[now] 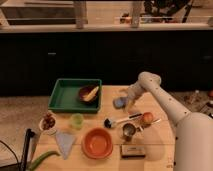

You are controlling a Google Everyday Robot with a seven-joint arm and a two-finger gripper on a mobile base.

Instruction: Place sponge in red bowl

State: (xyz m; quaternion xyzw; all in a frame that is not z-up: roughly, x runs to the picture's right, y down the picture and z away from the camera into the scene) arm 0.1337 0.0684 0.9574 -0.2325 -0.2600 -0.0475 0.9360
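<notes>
Gripper (126,102) is at the sponge (118,103) beside the green tray (67,97), grip state I cannot tell; the sponge is well apart from the red bowl (97,143), so placement is not yet done.

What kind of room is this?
Probably a kitchen-like test room: a table holds the red bowl, a green tray and a dish brush. The gripper is at the sponge, beside the tray.
</notes>
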